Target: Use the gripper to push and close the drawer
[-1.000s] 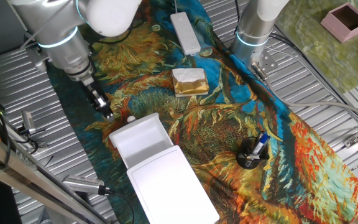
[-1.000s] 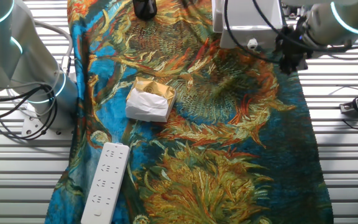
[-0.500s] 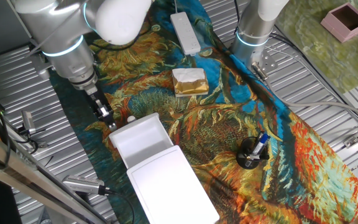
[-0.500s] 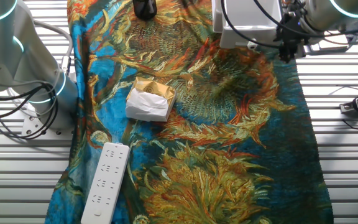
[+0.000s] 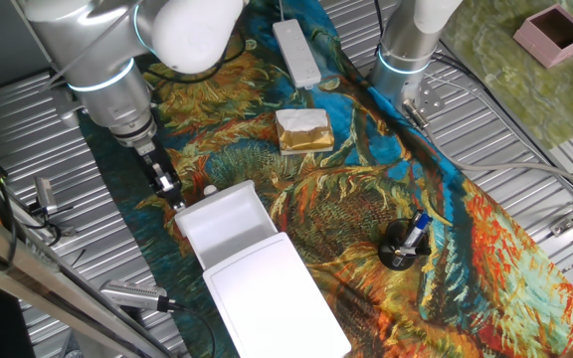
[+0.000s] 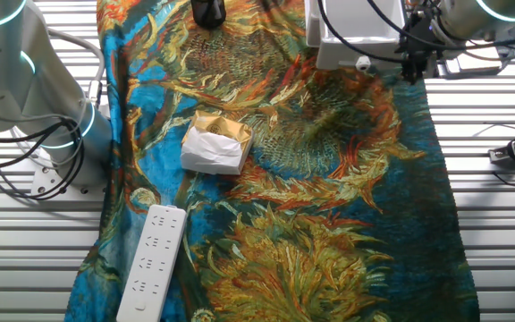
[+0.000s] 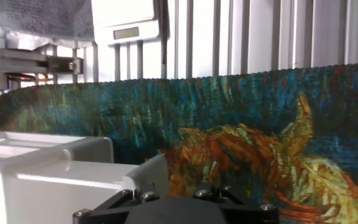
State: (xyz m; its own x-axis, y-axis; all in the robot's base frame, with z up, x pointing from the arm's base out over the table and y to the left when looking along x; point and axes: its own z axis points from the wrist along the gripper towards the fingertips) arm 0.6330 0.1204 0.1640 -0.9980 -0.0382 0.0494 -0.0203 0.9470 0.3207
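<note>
The drawer (image 5: 225, 227) is a shallow white tray pulled out of its flat white box (image 5: 279, 298), with a small round knob (image 5: 208, 189) on its front wall. My gripper (image 5: 173, 196) is narrow and black, its fingers are partly open, and it hangs low just left of the drawer's front corner, beside the knob. In the other fixed view the gripper (image 6: 410, 72) is right of the drawer front (image 6: 356, 52) and the knob (image 6: 362, 64). In the hand view the drawer (image 7: 55, 180) fills the lower left. My fingertips are hidden there.
A white-and-gold block (image 5: 303, 130) lies mid-cloth and a white power strip (image 5: 296, 52) lies at the back. A black pen holder (image 5: 403, 245) stands to the right. The other arm's column (image 5: 411, 50) stands behind. A pink box (image 5: 557, 30) is far right. Metal tools (image 5: 132, 295) lie on the slats.
Over the last second my gripper moved level toward the drawer's front corner. In the last half second it barely shifted. The drawer has not moved.
</note>
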